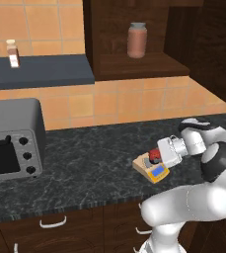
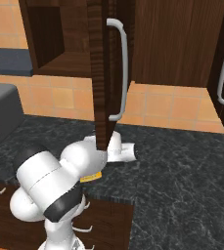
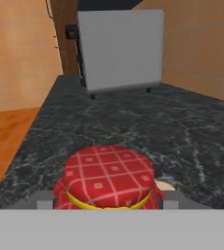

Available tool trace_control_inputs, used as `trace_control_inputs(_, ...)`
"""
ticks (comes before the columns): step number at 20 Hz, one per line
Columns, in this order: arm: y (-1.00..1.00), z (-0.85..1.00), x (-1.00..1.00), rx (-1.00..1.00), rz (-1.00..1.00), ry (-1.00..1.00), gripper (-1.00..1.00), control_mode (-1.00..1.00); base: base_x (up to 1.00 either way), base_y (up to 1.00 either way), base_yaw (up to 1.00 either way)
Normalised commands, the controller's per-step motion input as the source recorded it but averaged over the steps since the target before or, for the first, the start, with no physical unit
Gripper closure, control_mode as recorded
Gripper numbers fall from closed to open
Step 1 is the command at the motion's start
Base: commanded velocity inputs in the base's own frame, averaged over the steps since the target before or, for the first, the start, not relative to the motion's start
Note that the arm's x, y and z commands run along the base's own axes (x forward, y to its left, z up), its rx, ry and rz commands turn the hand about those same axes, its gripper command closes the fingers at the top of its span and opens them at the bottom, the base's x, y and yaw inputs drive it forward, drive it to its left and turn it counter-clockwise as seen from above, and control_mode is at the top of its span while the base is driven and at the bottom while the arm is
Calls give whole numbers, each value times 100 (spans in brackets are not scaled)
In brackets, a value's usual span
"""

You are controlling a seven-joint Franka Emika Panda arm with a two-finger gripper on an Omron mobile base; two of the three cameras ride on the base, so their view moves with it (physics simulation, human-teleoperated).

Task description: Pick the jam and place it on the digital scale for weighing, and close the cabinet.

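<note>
The small dark jam jar with the red checked lid (image 1: 155,155) sits over the flat yellow-tan digital scale (image 1: 151,168) on the dark marble worktop (image 1: 94,163), right at the gripper (image 1: 160,154). Whether the fingers clamp it, I cannot tell. Best now: settle it centred on the plate, release cleanly, back straight off. The dark brown wooden cabinet door (image 2: 100,73) hangs open, silver bar handle (image 2: 121,68) waiting.
</note>
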Motion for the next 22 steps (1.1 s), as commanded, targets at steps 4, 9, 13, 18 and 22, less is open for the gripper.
trace_control_inputs(4,18,-18,6,0,0,0,100,-100,0,0,0)
trace_control_inputs(9,29,-31,1,-1,0,0,100,-100,0,0,0)
trace_control_inputs(13,36,-28,0,-1,0,0,100,-100,0,0,0)
trace_control_inputs(18,25,-21,0,-2,0,0,-100,-100,0,0,0)
trace_control_inputs(22,0,-15,-14,0,0,0,-100,-100,0,0,0)
